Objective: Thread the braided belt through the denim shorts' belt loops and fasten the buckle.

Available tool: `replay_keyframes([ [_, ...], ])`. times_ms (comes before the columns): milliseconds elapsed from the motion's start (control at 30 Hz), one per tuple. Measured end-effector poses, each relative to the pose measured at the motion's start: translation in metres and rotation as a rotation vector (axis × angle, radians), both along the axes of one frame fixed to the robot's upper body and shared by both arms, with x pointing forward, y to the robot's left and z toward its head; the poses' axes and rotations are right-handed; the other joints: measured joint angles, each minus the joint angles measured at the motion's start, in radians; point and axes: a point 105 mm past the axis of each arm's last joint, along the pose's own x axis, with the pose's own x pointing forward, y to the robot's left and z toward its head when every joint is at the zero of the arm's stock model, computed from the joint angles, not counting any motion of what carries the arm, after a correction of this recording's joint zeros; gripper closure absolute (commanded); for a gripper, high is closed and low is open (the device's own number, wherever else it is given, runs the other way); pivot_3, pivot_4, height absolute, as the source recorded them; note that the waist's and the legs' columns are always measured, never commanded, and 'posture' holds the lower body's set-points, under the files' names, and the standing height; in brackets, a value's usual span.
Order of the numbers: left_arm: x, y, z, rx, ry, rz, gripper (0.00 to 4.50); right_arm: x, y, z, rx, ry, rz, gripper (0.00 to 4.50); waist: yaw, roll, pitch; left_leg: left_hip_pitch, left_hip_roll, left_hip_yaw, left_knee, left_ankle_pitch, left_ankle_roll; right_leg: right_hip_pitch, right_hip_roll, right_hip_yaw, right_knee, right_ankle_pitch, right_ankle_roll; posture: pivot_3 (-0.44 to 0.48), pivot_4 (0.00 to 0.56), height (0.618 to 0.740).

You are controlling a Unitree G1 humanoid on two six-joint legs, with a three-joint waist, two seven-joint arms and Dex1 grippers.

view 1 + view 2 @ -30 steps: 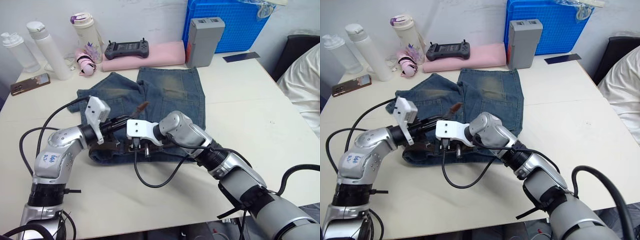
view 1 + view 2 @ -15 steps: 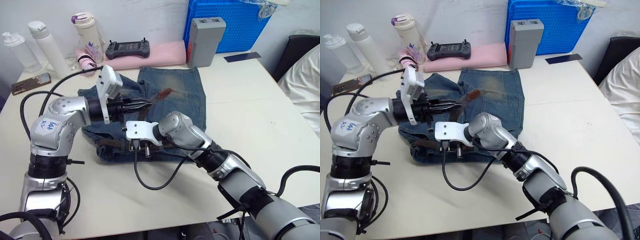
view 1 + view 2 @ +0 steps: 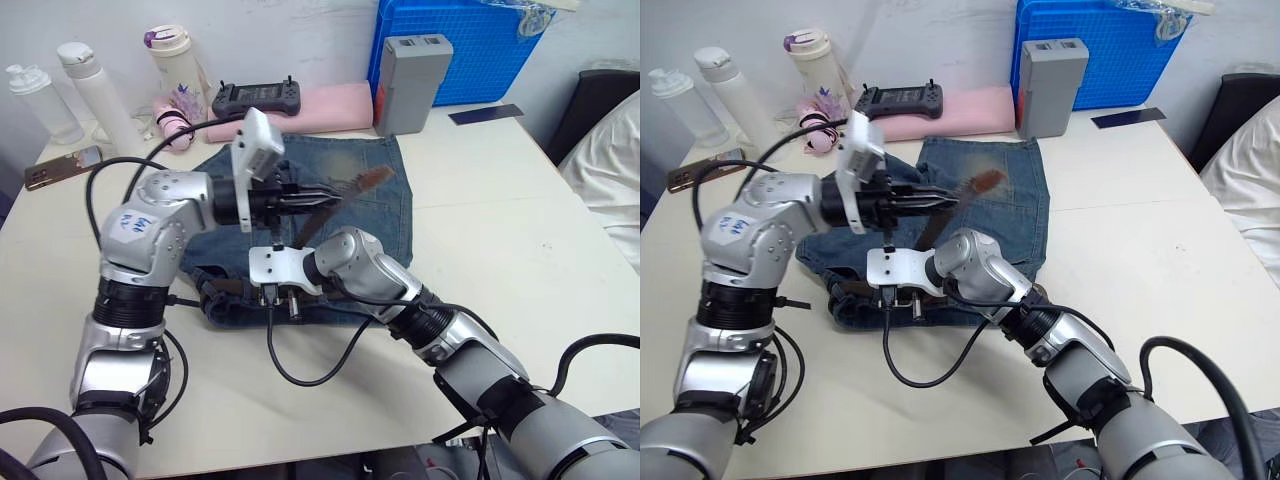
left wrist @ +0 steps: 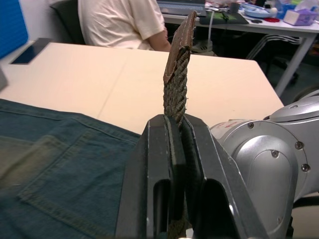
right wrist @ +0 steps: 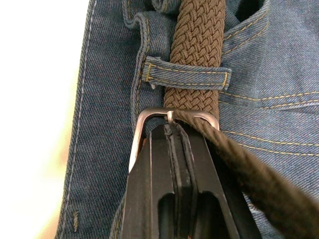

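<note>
Belt (image 5: pixel 198 45) lies under at least one loop (image 5: pixel 185 72) on the shorts (image 3: pixel 385 205) at table centre; right gripper (image 5: pixel 172 130) pinches the buckle (image 5: pixel 172 115), left gripper (image 4: pixel 174 122) clamps the tip end aloft, so fastening appears underway, pin not yet seated.

left gripper (image 3: pixel 322 196) risen, carried rightward over denim shorts (image 3: pixel 370 215); braided belt (image 3: pixel 352 186) tip lifted higher
</note>
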Motion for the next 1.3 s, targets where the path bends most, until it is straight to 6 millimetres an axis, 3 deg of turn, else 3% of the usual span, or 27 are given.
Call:
replay_keyframes([
  [133, 0.001, 0.015, -0.006, 0.017, -0.041, 0.061, 4.50, -0.004, 0.000, -0.001, 0.025, -0.008, 0.009, 4.38, -0.001, 0.000, 0.000, 0.000, 0.000, -0.001, -0.001, 0.000, 0.000, 0.000, 0.000, 0.000, 0.000, 0.000, 0.000, 0.000, 0.150, 0.739],
  [267, 0.009, 0.064, -0.008, 0.008, -0.075, 0.253, 4.50, -0.002, -0.006, -0.003, 0.103, -0.022, -0.025, 4.38, -0.003, 0.000, 0.000, 0.000, 0.000, -0.001, -0.002, 0.000, 0.000, -0.001, 0.000, 0.000, -0.001, 0.000, 0.000, 0.000, 0.150, 0.739],
  [367, 0.000, 0.099, -0.017, 0.052, -0.124, 0.375, 4.50, -0.004, -0.010, -0.002, 0.188, -0.001, -0.063, 4.38, -0.002, 0.001, 0.000, 0.000, 0.000, -0.001, -0.003, 0.000, 0.000, -0.001, 0.000, 0.001, -0.001, 0.000, 0.000, 0.000, 0.150, 0.739],
  [467, -0.012, 0.132, -0.044, 0.144, -0.126, 0.502, 4.50, -0.005, -0.020, 0.001, 0.258, 0.057, -0.121, 4.38, 0.007, 0.000, 0.000, -0.002, 0.000, -0.003, -0.003, 0.000, 0.000, -0.002, -0.001, 0.000, -0.003, 0.000, 0.000, 0.000, 0.150, 0.739],
  [600, -0.031, 0.157, -0.085, 0.297, -0.121, 0.571, 4.50, -0.011, -0.030, 0.003, 0.336, 0.127, -0.182, 4.38, 0.024, 0.000, 0.001, -0.005, -0.001, -0.003, -0.003, -0.001, 0.001, -0.003, -0.001, -0.001, -0.005, 0.000, 0.000, 0.000, 0.150, 0.739],
  [700, -0.037, 0.166, -0.093, 0.324, -0.135, 0.600, 4.50, -0.013, -0.033, 0.007, 0.364, 0.151, -0.199, 3.67, 0.027, 0.000, 0.001, -0.013, -0.001, -0.005, 0.002, -0.001, 0.000, -0.008, -0.001, -0.003, -0.005, 0.000, 0.000, 0.000, 0.150, 0.739],
  [767, -0.039, 0.168, -0.092, 0.333, -0.161, 0.612, 4.50, -0.015, -0.034, 0.008, 0.381, 0.165, -0.207, 2.67, 0.027, 0.000, 0.002, -0.014, -0.001, -0.005, 0.003, -0.001, 0.001, -0.008, -0.001, -0.003, -0.005, 0.000, 0.000, 0.000, 0.150, 0.739],
  [967, -0.044, 0.171, -0.096, 0.364, -0.200, 0.619, 4.50, -0.019, -0.035, 0.011, 0.416, 0.188, -0.218, 0.48, 0.024, 0.000, 0.003, -0.014, -0.001, -0.004, 0.002, -0.001, 0.001, -0.009, -0.001, -0.003, -0.004, 0.000, 0.000, 0.000, 0.150, 0.739],
  [1000, -0.047, 0.172, -0.099, 0.380, -0.212, 0.620, 4.50, -0.018, -0.039, 0.019, 0.455, 0.189, -0.232, 0.08, 0.024, 0.000, 0.004, -0.014, -0.001, -0.004, 0.002, -0.001, 0.001, -0.010, -0.001, -0.003, -0.003, 0.000, 0.000, 0.000, 0.150, 0.739],
  [1167, -0.045, 0.169, -0.093, 0.368, -0.259, 0.629, 4.50, -0.018, -0.050, 0.044, 0.553, 0.111, -0.240, 0.08, 0.024, 0.000, 0.004, -0.014, -0.001, -0.004, 0.002, -0.001, 0.001, -0.010, -0.001, -0.003, -0.002, 0.000, 0.000, 0.000, 0.150, 0.739],
  [1233, -0.044, 0.169, -0.091, 0.359, -0.276, 0.632, 4.50, -0.017, -0.068, 0.035, 0.513, 0.036, -0.258, 0.08, 0.024, 0.000, 0.004, -0.014, -0.001, -0.002, 0.002, -0.001, 0.001, -0.010, -0.001, -0.003, -0.002, 0.000, 0.000, 0.000, 0.150, 0.739],
  [1300, -0.043, 0.169, -0.088, 0.353, -0.289, 0.637, 4.50, -0.022, -0.072, 0.021, 0.467, 0.017, -0.247, 0.08, 0.024, -0.001, 0.004, -0.014, -0.001, -0.002, 0.002, -0.001, 0.001, -0.010, -0.001, -0.003, -0.002, 0.000, 0.000, 0.000, 0.150, 0.739],
])
